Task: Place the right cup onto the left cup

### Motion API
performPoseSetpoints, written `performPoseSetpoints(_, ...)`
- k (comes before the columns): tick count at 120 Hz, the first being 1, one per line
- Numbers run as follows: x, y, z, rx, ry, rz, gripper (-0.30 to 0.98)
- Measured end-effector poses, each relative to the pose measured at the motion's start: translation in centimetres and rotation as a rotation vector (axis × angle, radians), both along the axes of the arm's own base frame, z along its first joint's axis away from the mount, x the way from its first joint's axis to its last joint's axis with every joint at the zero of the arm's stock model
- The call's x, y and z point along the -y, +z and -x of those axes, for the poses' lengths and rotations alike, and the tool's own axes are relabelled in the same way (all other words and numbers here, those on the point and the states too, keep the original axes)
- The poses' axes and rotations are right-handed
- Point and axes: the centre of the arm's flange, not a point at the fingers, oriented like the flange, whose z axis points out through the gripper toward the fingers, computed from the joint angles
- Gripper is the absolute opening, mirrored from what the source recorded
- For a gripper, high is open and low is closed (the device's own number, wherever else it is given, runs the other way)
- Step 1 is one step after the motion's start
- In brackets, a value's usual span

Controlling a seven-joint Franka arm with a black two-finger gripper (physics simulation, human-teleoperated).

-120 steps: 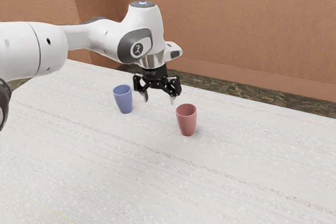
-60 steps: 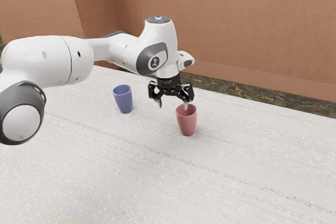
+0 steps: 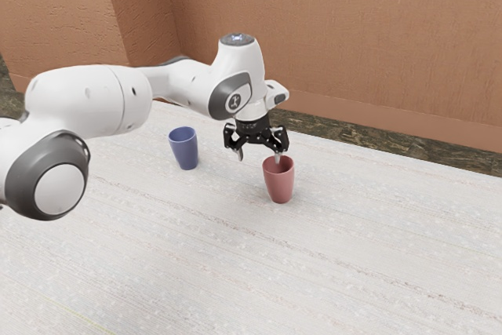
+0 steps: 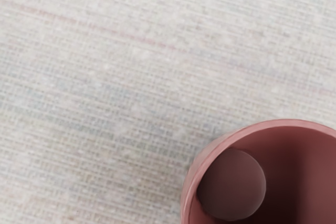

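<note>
Exterior view, red cup: the red cup [image 3: 280,184] stands upright on the table [image 3: 329,288]; taken as landmark, and judged the one to be moved.
Exterior view, blue cup: the blue cup [image 3: 184,149] is upright on the table, well apart from the red cup, off toward the exterior view's left and somewhat farther back; judged the receiving cup.
Exterior view, gripper: the gripper [image 3: 259,157] is at the red cup's mouth, on its blue-cup side. Released — fingers apart, no grasp on anything. One fingertip overlaps the mouth; whether it is inside or only above cannot be told.
Exterior view, risk at the rim: a finger lowered off line could land on the rim and tip or push the red cup.
Exterior view, risk in the grip: a shallow pinch on one wall might let the cup swing or slip during the lift.
Exterior view, risk at stacking: a tilted or off-centre red cup could catch the blue cup's lip and knock it over.
Exterior view, markings: a small emblem [image 3: 234,102] on the arm, above the red cup — no legible lettering. Cups look plain.
Wrist view, cup mouth: the rim [image 4: 283,123] surrounds a dark interior; the round floor [image 4: 232,184] is seen off-centre, so alignment probably needs checking.
Wrist view, markings: no writing on the red cup's visible surfaces.
</note>
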Motion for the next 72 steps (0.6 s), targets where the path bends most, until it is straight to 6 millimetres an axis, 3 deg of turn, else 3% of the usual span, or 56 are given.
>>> performPoseSetpoints(55, -0.1, -2.9, -0.3, -0.004, -0.01, 0.006, 0.68)
performPoseSetpoints(72, -0.1, -3.1, -0.3, -0.002, -0.016, 0.005, 0.36)
